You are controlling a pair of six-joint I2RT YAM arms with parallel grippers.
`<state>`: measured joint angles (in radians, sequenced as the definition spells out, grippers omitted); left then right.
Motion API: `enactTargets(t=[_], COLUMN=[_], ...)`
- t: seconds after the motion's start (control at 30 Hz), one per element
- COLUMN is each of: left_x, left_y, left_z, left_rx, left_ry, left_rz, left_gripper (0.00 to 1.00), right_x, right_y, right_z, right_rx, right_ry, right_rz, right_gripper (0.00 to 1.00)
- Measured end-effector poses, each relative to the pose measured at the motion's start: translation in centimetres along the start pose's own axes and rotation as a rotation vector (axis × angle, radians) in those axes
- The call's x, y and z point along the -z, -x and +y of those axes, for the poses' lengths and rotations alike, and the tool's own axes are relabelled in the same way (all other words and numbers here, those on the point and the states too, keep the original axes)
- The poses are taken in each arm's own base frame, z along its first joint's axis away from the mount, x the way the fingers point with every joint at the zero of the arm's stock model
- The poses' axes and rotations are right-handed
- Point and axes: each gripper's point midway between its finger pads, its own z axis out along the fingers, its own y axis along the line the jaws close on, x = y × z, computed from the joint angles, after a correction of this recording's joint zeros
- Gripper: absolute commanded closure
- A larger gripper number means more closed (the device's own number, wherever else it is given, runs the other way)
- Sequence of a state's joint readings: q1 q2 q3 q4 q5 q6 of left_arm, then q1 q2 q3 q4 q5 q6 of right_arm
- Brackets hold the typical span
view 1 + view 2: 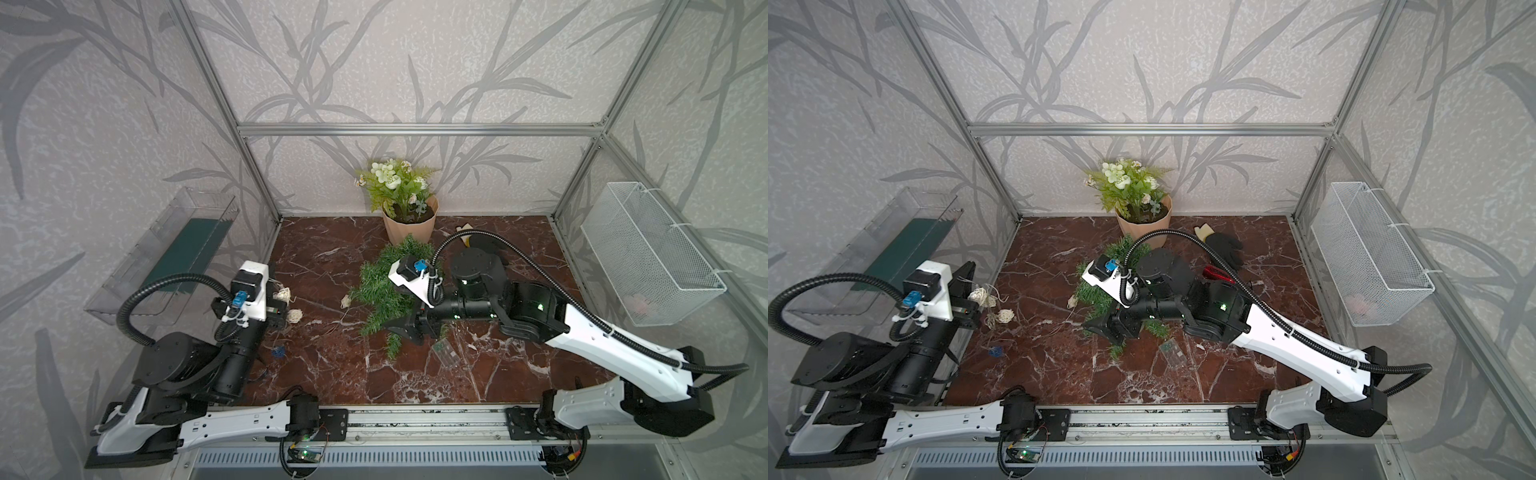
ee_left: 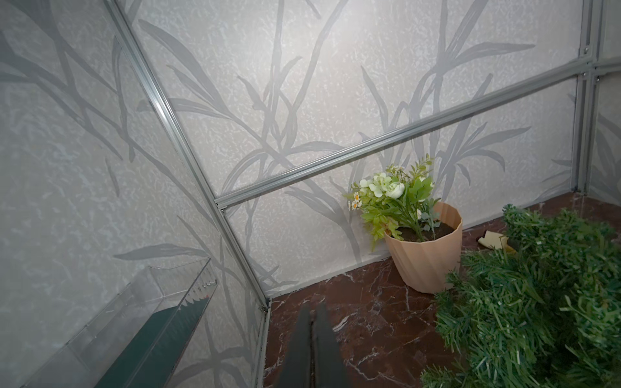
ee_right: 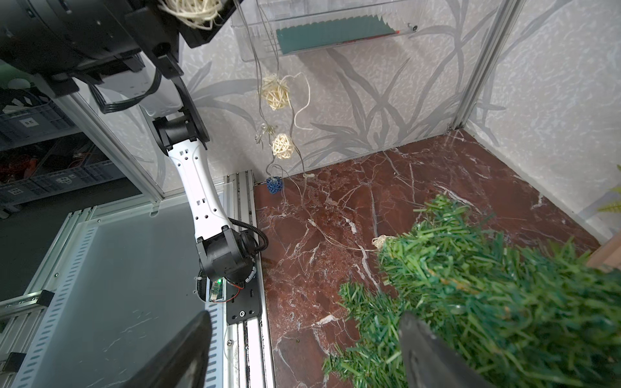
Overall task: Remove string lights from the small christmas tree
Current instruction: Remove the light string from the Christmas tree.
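Near the front of the table (image 1: 332, 374) the clear battery box (image 1: 446, 353) lies flat, then the right tool (image 3: 304, 315) gapes wide with the tipped-over small christmas tree (image 1: 380, 286) against one jaw, and to the left the left tool (image 2: 312, 307), clamped tight, dangles the string lights (image 3: 275, 92).

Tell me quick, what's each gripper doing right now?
Left gripper: closed on the string lights.
Right gripper: open at the tree, gripping nothing.
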<state>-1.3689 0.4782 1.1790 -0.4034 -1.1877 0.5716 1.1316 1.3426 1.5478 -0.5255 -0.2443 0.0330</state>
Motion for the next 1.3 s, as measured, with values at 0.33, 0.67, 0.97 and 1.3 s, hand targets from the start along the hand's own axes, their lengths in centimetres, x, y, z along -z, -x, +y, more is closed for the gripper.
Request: enactTargets(t=[0.33,0.67,0.97,1.3], left_x=[0.8,0.3,0.7,0.2], left_y=[-1.1,-0.7,-1.2,-0.7], left_z=[0.5,-1.0,1.9,1.2], left_rx=[0.051,-0.001,0.021,-0.157], left_ry=[-0.081,-0.109,-0.035,0.029], left_rz=[-0.006,0.061,0.104,0.068], left_gripper=[1.0,1.0,1.0,1.0], right_x=[-0.3,1.2,1.7,1.7], right_y=[-1.4,-1.9,-2.9,-2.7], right_z=[-0.4,-0.7,-1.0,-1.0], right_rx=[-0.005,0.0,-0.003,0.001], right_ry=[-0.015,-0.054,-0.074,-0.075], right_rz=[0.021,0.003,0.01,-0.003], right_gripper=[0.15,0.14,0.14,0.14])
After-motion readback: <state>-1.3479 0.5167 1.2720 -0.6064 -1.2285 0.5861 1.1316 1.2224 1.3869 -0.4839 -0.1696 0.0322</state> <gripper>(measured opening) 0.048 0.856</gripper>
